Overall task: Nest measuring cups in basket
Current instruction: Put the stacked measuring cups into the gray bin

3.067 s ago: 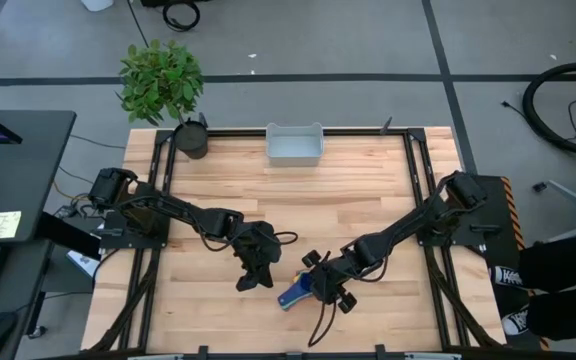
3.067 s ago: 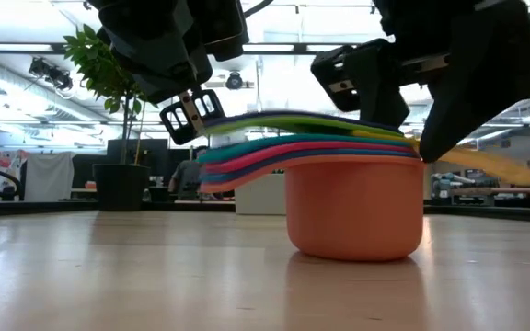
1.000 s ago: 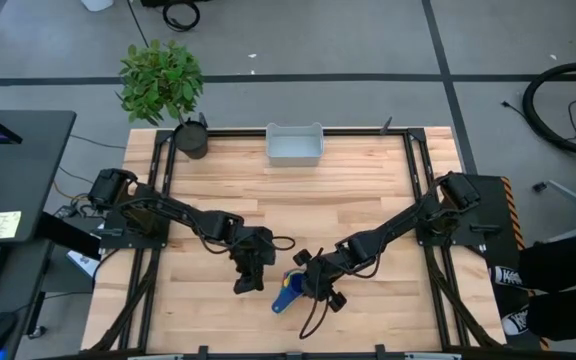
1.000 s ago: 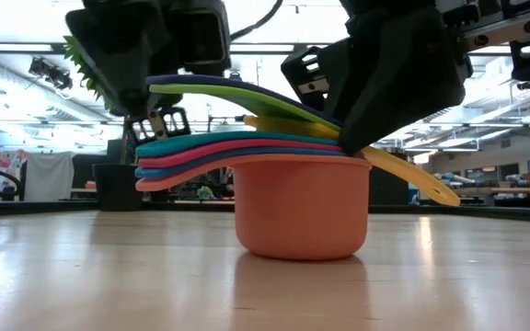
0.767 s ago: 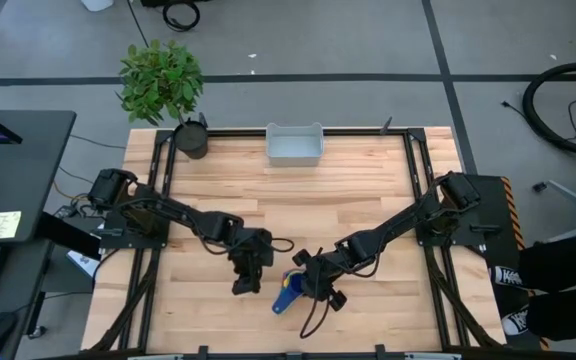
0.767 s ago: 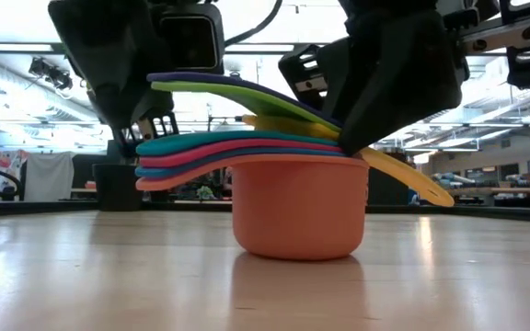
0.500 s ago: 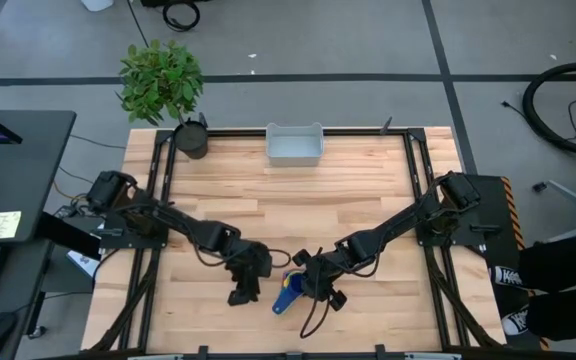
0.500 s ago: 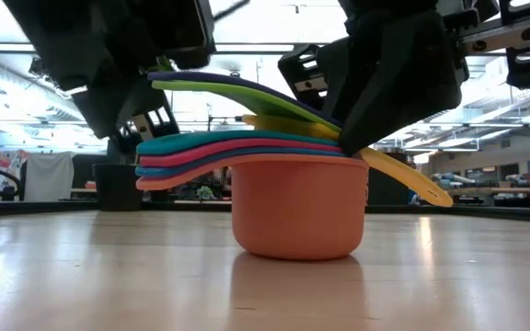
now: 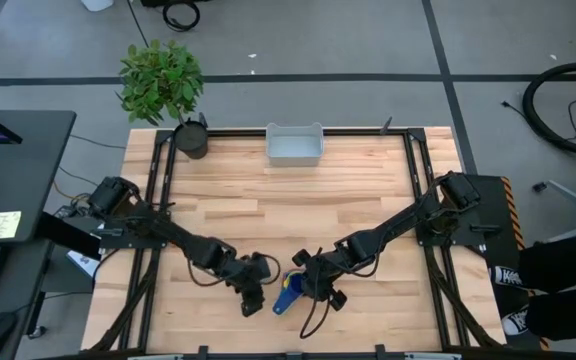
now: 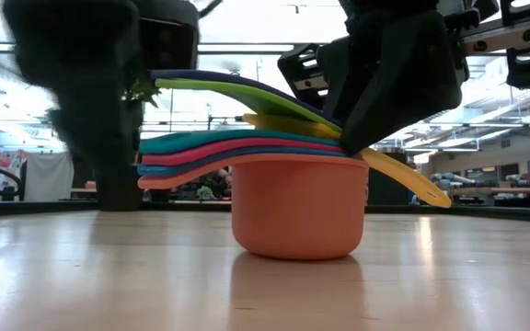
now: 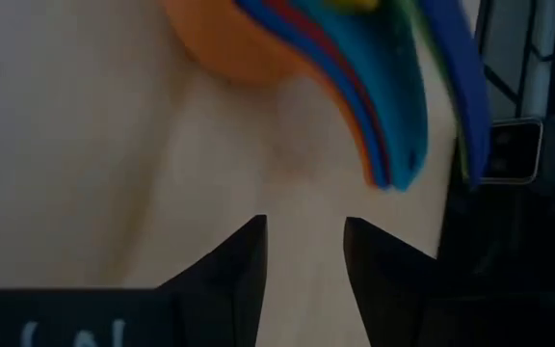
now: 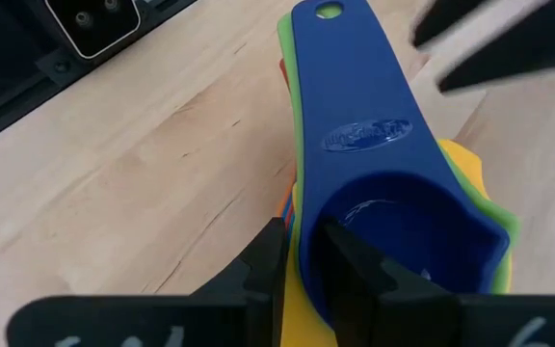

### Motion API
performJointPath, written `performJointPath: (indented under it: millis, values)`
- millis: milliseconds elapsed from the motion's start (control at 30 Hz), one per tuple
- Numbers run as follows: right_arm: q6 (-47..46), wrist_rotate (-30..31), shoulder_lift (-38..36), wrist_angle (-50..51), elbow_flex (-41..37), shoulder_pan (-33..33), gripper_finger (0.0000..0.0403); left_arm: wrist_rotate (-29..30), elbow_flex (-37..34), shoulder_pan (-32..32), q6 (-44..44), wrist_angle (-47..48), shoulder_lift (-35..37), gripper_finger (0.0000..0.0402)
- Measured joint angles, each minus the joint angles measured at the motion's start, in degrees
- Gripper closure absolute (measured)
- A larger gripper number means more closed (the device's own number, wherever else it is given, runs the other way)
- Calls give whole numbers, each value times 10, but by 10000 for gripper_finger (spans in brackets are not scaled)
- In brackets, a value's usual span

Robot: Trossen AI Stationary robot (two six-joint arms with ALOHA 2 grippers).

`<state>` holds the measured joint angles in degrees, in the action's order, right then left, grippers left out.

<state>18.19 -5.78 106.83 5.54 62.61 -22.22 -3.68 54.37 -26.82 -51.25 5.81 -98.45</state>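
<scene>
While my right gripper [image 9: 306, 287] grips the nested measuring cups [image 10: 299, 198] at the near edge, my left gripper [image 9: 252, 299] stands released beside them.

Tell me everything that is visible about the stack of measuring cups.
The stack of measuring cups stands upright on the wooden table, near its front edge. The orange cup is outermost, the blue innermost; flat plastic handles fan out sideways. The right hand grips its rim; the left hand is open, just clear.
</scene>
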Motion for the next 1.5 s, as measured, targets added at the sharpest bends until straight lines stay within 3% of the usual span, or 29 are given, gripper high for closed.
performJointPath:
  millis: [133, 367, 467, 600, 800, 967, 1333, 1500]
  values:
    - [0, 0, 0, 0, 0, 0, 339, 20, 0, -29, -51, -31, -6, 257]
    - [-6, 2, 0, -1, 0, 3, 339, 121, 0, -88, -108, -49, -6, 257]
    - [-6, 2, 0, -2, 0, 7, 340, 188, 0, -119, -119, -54, -6, 257]
    - [-16, 1, 0, -2, 0, 13, 340, 326, 0, -163, -151, -57, -8, 257]
    - [-16, -3, 0, -3, 0, 20, 340, 417, 0, -193, -312, -66, -43, 257]
    - [-17, -3, 0, -5, 0, 21, 340, 491, 0, -209, -417, -139, -85, 260]
    - [-15, -15, 0, -7, 0, 21, 340, 583, 0, -248, -552, -167, -129, 267]
    - [-15, -16, 0, -8, 0, 21, 341, 598, 1, -257, -591, -187, -149, 267]
